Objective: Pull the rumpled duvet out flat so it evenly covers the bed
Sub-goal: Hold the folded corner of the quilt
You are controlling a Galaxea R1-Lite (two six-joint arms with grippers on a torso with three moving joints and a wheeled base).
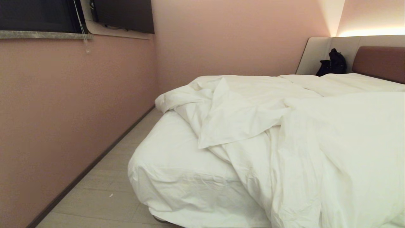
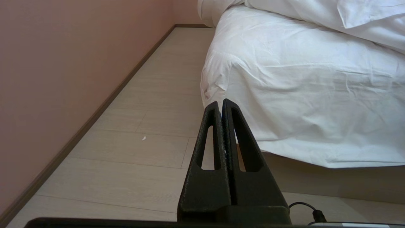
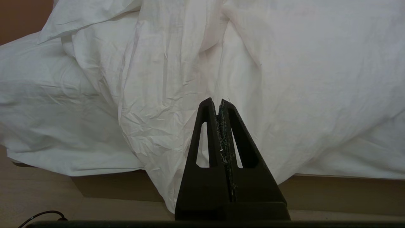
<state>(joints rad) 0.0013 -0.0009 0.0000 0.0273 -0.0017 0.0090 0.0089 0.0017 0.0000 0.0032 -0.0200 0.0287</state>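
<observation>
duvet [image 3: 177,79] rumpled, hangs off bed [image 2: 300,95] ahead of right gripper [image 3: 219,103] (jaws closed, empty); left gripper [image 2: 221,103] closed too.

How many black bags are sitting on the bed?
1, it seems: a single black bag, at the headboard end against the grey panel. The duvet could hide more.

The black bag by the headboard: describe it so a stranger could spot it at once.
Find the wide bed with white bedding, then follow it to its far end, where a light grey surround panel stands. The small black bag sits against that panel, left of the brownish-red padded headboard. It is the only dark thing on the bed.
</observation>
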